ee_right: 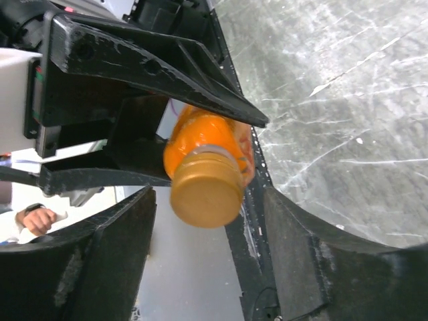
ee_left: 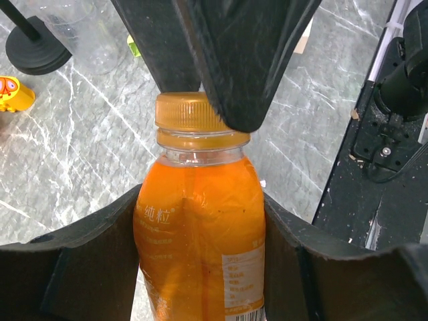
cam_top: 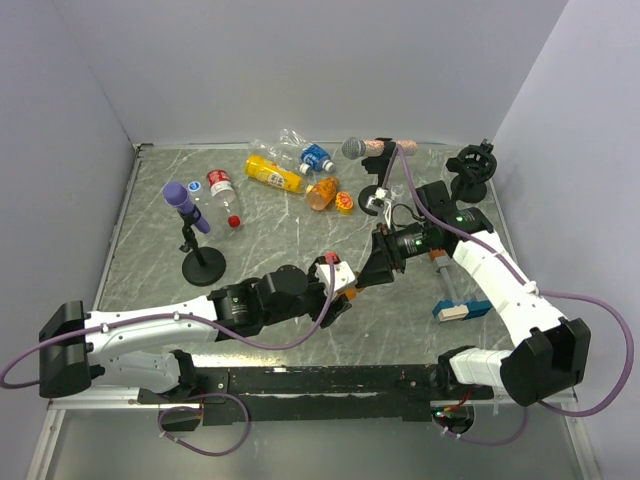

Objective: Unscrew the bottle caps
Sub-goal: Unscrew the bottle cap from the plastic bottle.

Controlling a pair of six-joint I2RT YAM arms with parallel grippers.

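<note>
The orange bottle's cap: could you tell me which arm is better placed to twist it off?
Right. The right gripper straddles the cap, jaws open, while the left gripper is clamped on the orange bottle body.

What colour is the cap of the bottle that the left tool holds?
Golden orange-brown cap, on the orange bottle; it shows best in the left wrist view.

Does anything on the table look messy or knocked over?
Yes. At the back of the table, the yellow bottle, a clear bottle and a stubby orange bottle lie on their sides in a jumble instead of standing.
</note>
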